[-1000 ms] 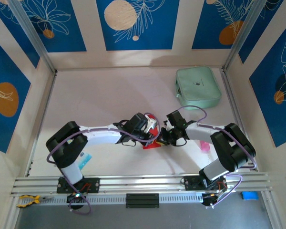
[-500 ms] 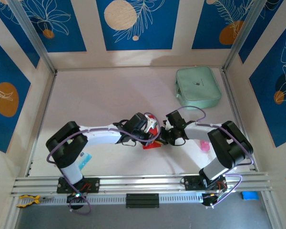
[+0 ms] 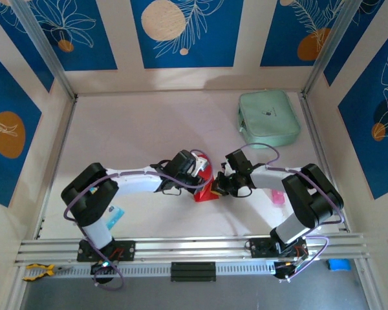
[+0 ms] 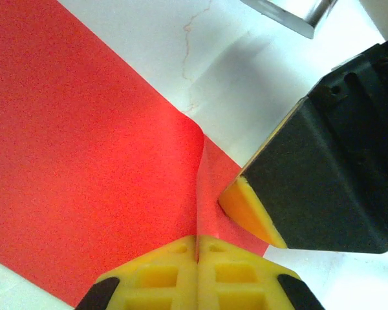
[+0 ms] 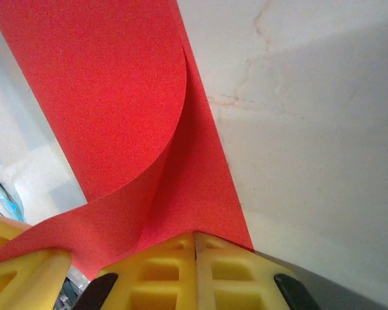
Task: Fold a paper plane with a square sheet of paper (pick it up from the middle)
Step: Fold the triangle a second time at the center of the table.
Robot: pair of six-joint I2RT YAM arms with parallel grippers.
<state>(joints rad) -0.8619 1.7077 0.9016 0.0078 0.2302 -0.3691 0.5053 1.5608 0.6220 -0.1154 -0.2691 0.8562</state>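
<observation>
The square sheet of paper (image 3: 207, 188) is bright red, curled and held up just off the table between both grippers in the top view. My left gripper (image 3: 199, 175) is shut on a raised crease of the sheet (image 4: 84, 161); in the left wrist view its yellow fingers (image 4: 161, 274) meet with the paper edge pinched between them. My right gripper (image 3: 219, 186) is shut on the sheet's other end (image 5: 116, 84), pads (image 5: 233, 271) pressed together over the red paper. The right gripper's yellow fingertip (image 4: 249, 213) sits beside the crease. No finished paper plane shape is visible.
A mint-green pouch (image 3: 269, 118) lies at the back right. A small blue-and-white packet (image 3: 115, 213) sits by the left arm's base and a pink item (image 3: 278, 197) by the right arm. The aluminium rail (image 3: 194, 248) runs along the near edge.
The left gripper has shifted slightly back and left with the paper, exposing more red sheet between the grippers. The right gripper has hardly moved.
</observation>
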